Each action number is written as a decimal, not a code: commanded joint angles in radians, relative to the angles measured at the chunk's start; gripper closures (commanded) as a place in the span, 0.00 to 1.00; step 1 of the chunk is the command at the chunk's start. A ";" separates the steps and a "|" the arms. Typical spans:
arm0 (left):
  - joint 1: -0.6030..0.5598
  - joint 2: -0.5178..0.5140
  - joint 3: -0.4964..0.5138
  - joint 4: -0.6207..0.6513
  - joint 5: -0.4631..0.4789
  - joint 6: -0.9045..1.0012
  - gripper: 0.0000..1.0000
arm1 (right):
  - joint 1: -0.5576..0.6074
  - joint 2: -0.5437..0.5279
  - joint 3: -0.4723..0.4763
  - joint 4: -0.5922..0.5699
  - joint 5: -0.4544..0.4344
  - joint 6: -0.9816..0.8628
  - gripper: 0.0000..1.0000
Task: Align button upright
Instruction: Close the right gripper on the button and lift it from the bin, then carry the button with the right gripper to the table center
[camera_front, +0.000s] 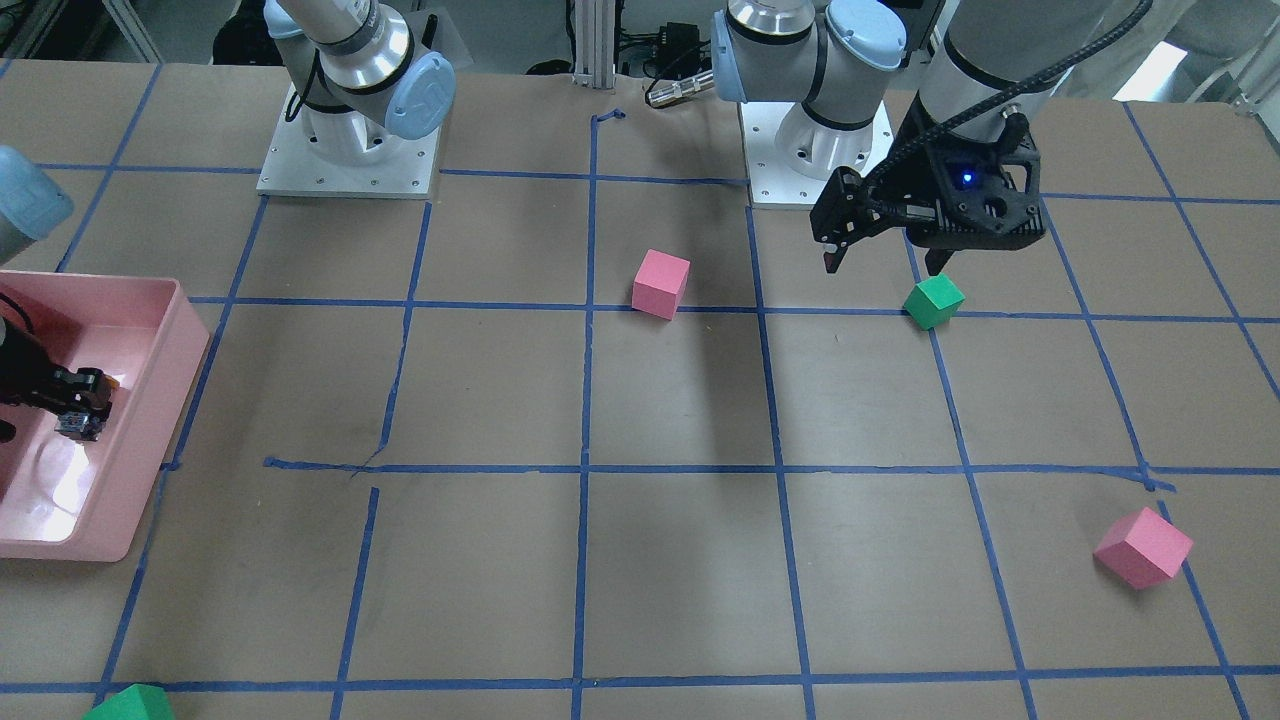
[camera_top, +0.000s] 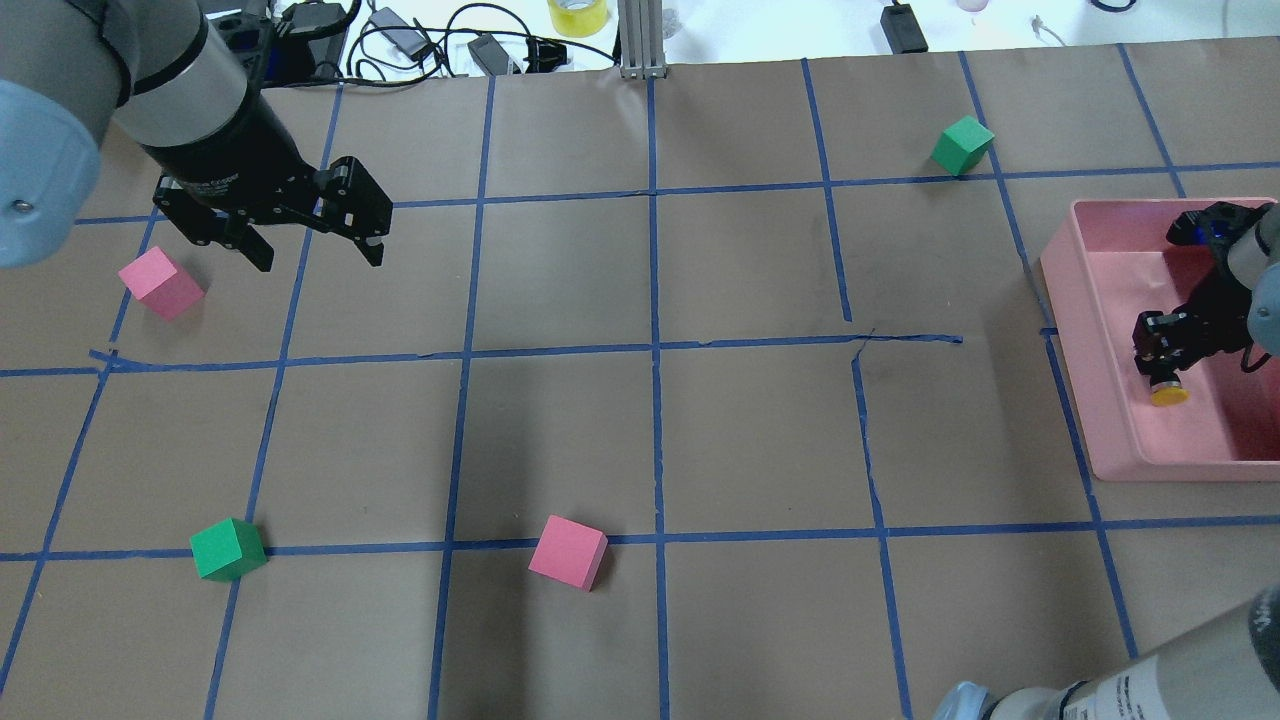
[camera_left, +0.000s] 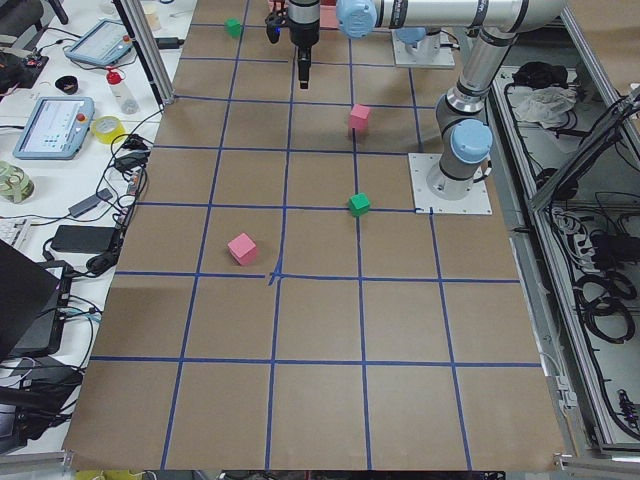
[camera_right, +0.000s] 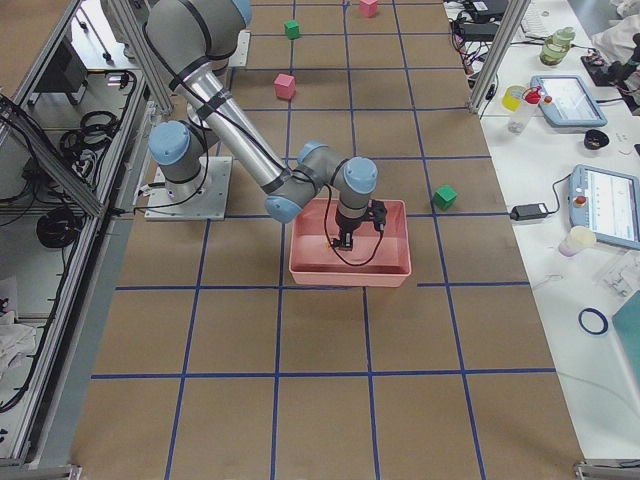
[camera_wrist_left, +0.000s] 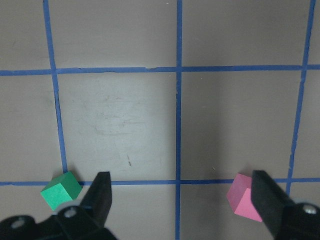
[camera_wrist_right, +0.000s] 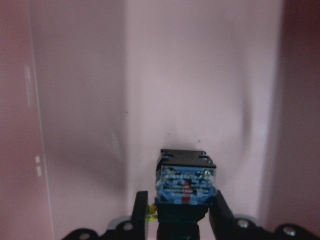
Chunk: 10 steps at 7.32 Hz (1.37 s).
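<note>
Even overhead light; broad soft shadows lie mid-frame on the brown paper-covered table (camera_front: 680, 560). White glare sits in the pink plastic tray (camera_front: 165, 420), lower left of the front-facing view. The right wrist view is dim and soft.

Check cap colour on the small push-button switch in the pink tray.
Yellow; round cap shows best in overhead exterior view.

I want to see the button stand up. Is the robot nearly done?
Not yet. Done: the right gripper is shut on the button inside the pink bin. In hand: it holds the button low in the bin; its tilt is hard to tell. To do: stand it the right way up and let go. The left gripper hangs open, empty.
</note>
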 joint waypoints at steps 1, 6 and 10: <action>0.000 0.010 -0.027 -0.071 0.007 0.004 0.00 | 0.000 -0.036 -0.051 0.078 0.002 0.009 1.00; 0.000 0.010 -0.012 -0.034 -0.006 0.013 0.00 | 0.329 -0.107 -0.297 0.318 0.066 0.353 1.00; 0.000 0.008 -0.012 -0.031 0.000 0.015 0.00 | 0.770 -0.048 -0.285 0.163 0.069 0.724 1.00</action>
